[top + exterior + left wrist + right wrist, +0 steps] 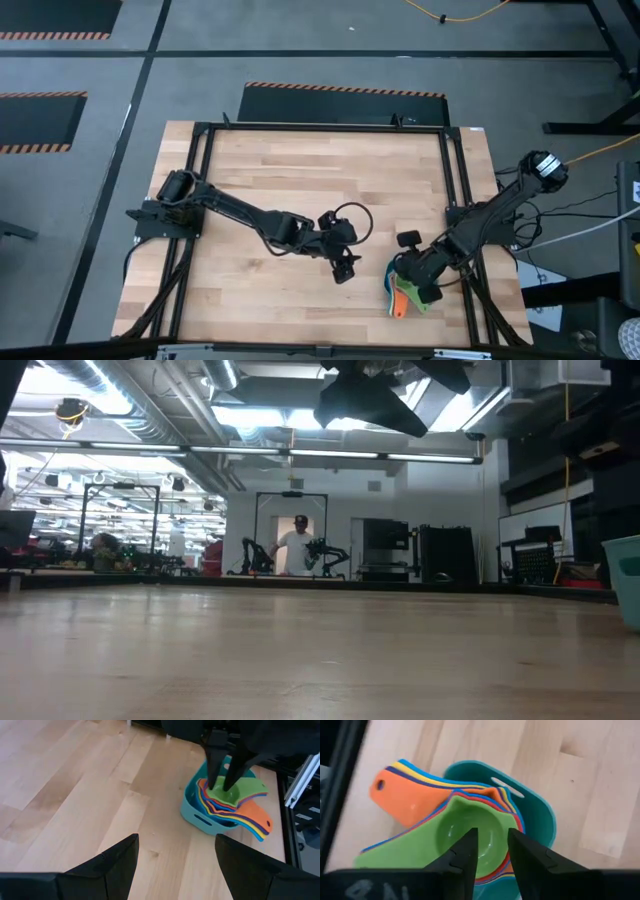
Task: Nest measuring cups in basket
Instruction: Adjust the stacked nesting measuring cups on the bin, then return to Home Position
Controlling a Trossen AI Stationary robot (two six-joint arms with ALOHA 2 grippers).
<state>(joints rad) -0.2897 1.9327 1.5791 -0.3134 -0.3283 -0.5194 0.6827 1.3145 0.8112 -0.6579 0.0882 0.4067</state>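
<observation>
The teal basket point(192, 812) point(540, 815) sits by the table's near right corner point(388, 290). The measuring cups point(405, 298) are nested in it. The green cup point(445, 827) point(240, 792) is on top, and the orange handle point(255, 812) point(400, 795) and the yellow, red and blue handles fan out over the rim. My right gripper point(492, 842) point(221, 787) point(410, 272) points down into the green cup, open with a narrow gap. My left gripper point(175, 842) point(345, 268) hangs open over bare wood to the basket's left. My right gripper comes from above, its fingertips point(214, 784) down at the green cup's bowl point(492, 827). Whether they touch the bowl or its wall cannot be told. The cup stays nested in the stack inside the basket.
Bare wooden tabletop point(300, 180) spreads left of and beyond the basket. A black frame rail point(452, 190) runs along the table's right side close to the basket. The low view shows the basket's wall point(628, 580) at the right edge and a person point(296, 545) far off in the room.
</observation>
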